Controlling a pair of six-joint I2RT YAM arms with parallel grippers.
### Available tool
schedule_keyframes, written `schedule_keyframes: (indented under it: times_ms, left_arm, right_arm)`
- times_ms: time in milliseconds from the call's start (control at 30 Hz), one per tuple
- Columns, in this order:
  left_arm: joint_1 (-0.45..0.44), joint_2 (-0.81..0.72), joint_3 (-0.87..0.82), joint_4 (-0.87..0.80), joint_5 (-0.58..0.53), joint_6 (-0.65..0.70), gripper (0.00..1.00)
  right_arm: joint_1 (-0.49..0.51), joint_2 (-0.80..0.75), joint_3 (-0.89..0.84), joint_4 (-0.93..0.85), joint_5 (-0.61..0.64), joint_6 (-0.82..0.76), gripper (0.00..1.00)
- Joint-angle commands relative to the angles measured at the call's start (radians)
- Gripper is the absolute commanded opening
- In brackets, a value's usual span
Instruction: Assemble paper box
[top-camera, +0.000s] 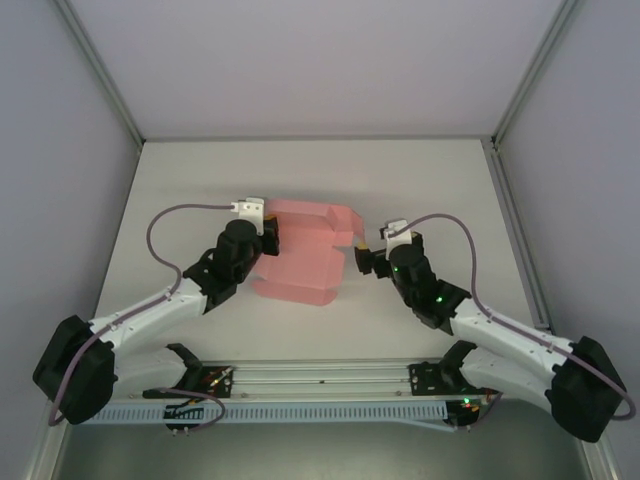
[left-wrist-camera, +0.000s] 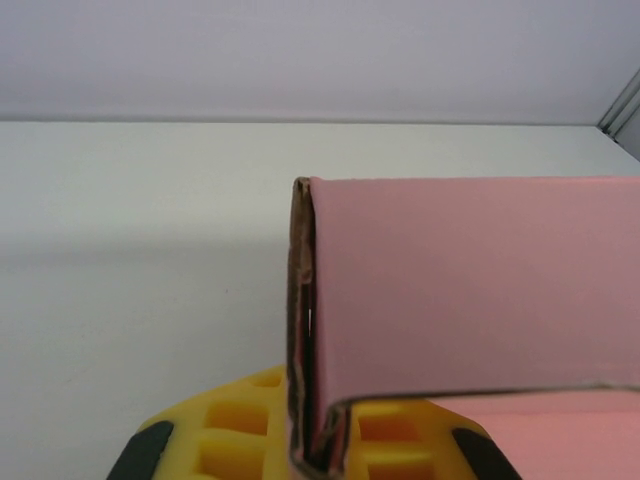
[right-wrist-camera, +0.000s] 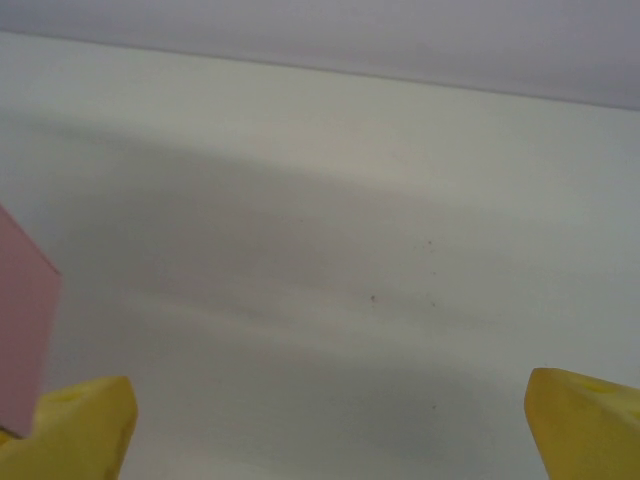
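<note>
White tabletop (top-camera: 300, 170) between pale grey walls (top-camera: 60, 150), viewed from above and behind the arms. Near its centre, the paper box (top-camera: 305, 255): pink card, partly folded, with broad panels toward 12 and 6 o'clock and a narrow flap reaching out at 2 o'clock. On the box's 9 o'clock edge, the left gripper (top-camera: 268, 235), pinched tight on a doubled layer of card. From the left wrist, the same paper box (left-wrist-camera: 470, 290) standing upright, its folded edge running down between the yellow pads (left-wrist-camera: 230, 430) and its face stretching away to 3 o'clock. Just beside the box's 3 o'clock side, the right gripper (top-camera: 362, 258), spread wide and holding nothing. From the right wrist, yellow fingertips (right-wrist-camera: 80, 430) far apart at 7 and 5 o'clock, a pink corner of the paper box (right-wrist-camera: 22, 340) close against the 7 o'clock one; contact impossible to tell.
</note>
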Motion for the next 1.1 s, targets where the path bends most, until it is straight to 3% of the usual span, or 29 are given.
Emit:
schedule_keyframes:
  times_ms: [0,200,367,667,833,1067]
  left_arm:
    - [0.004,-0.025,0.026,0.001,-0.009,-0.006,0.0]
    - [0.003,-0.015,0.024,-0.001,0.012,-0.005,0.0]
    - [0.004,-0.008,0.023,0.001,0.034,-0.003,0.0]
    - [0.003,-0.009,0.026,0.008,0.061,-0.005,0.0]
    - [0.009,-0.023,0.021,-0.017,-0.029,-0.015,0.0]
    - [0.043,-0.054,0.021,-0.052,-0.045,-0.023,0.0]
  right_arm:
    - [-0.007,0.048,0.051,0.104,0.016,-0.02,1.0]
    - [-0.007,0.122,0.095,0.278,-0.156,-0.093,1.0]
    - [-0.005,0.17,0.119,0.317,-0.258,-0.154,1.0]
    - [0.009,0.232,0.127,0.324,-0.231,-0.173,1.0]
    - [0.009,0.113,0.088,0.253,-0.144,-0.163,1.0]
    - [-0.002,-0.169,-0.004,0.048,-0.194,-0.167,1.0]
